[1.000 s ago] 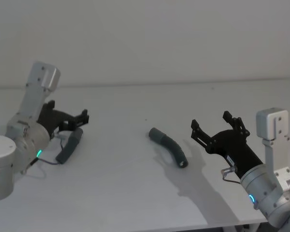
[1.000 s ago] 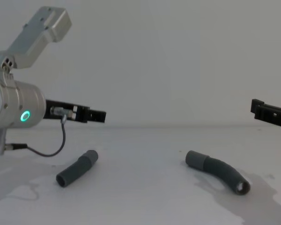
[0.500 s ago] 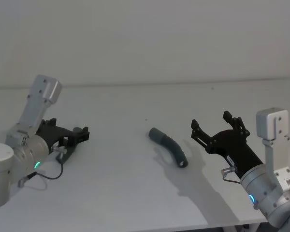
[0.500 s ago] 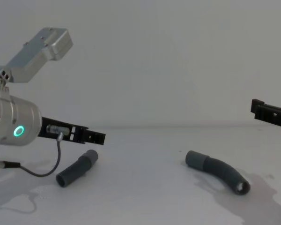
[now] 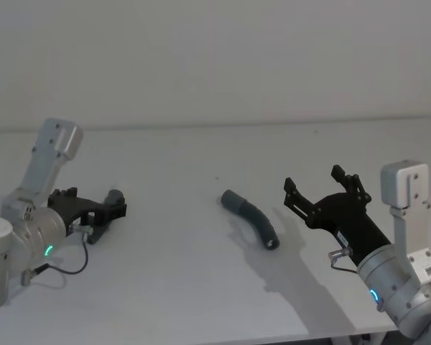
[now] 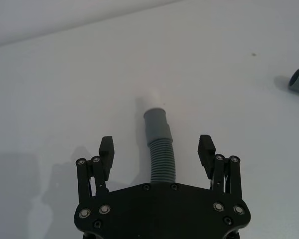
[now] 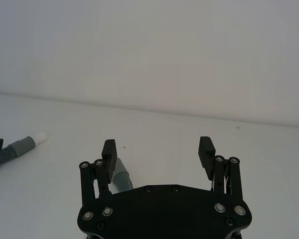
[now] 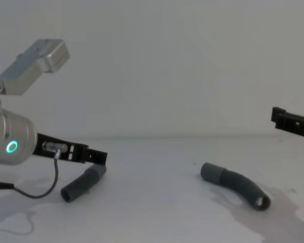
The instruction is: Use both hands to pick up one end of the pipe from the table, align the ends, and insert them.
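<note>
The left gripper sat low near the table's left edge, its fingers apart on either side of the straight hose, not touching it. The right gripper, also spread, hovered toward the right edge, beside the curved hose lying mid-table

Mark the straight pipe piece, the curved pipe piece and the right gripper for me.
straight pipe piece (image 6: 162,159): left wrist view, ribbed body.
curved pipe piece (image 8: 238,183): chest view, middle of the bend.
right gripper (image 5: 313,178): head view, midway between its open fingertips.
</note>
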